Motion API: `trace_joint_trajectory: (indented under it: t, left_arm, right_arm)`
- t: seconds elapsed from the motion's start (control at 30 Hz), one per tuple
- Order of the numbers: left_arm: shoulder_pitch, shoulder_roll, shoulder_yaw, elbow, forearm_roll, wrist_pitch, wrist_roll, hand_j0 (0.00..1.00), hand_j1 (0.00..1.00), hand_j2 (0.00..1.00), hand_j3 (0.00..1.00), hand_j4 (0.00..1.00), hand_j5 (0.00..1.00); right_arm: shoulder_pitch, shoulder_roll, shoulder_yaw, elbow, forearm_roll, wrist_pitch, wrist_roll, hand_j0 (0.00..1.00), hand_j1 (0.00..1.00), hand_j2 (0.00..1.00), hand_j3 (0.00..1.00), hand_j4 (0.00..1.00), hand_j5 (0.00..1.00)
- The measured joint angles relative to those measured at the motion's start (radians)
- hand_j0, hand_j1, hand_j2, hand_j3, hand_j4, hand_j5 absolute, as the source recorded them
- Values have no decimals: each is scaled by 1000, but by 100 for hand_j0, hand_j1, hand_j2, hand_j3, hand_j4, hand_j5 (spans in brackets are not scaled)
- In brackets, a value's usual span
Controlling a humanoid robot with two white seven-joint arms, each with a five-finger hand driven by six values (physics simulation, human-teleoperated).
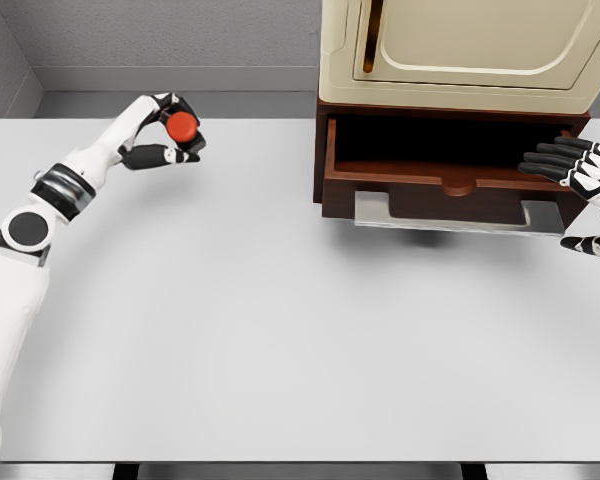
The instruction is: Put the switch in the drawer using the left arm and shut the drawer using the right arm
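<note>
The switch (183,125) is a small piece with a round red top, held at the far left of the white table (280,330). My left hand (174,133) is shut on it, black fingers curled around its far side and thumb on the near side. The brown wooden drawer (435,185) stands pulled out under the cream cabinet (460,50) at the back right, its inside dark. My right hand (570,190) is at the drawer's right end, fingers stretched flat along the front edge and thumb lower down, holding nothing.
A grey metal plate (455,218) sticks out beneath the drawer front. The grey back wall (170,40) runs behind the table. The table's front edge lies near the bottom of the picture.
</note>
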Motion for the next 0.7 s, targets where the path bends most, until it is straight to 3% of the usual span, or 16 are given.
trace_joint_trajectory:
  t: [0.4, 0.7]
  left_arm:
    - [37, -1, -3, -143, -9, 1, -1, 27, 27, 27, 27, 27, 27]
    - [37, -23, -14, -225, -72, 8, -2, 25, 25, 25, 25, 25, 25]
  right_arm:
    - [2, 0, 2, 0, 2, 0, -1, 100, 100, 100, 100, 100, 100]
    - [2, 0, 2, 0, 2, 0, -1, 100, 100, 100, 100, 100, 100]
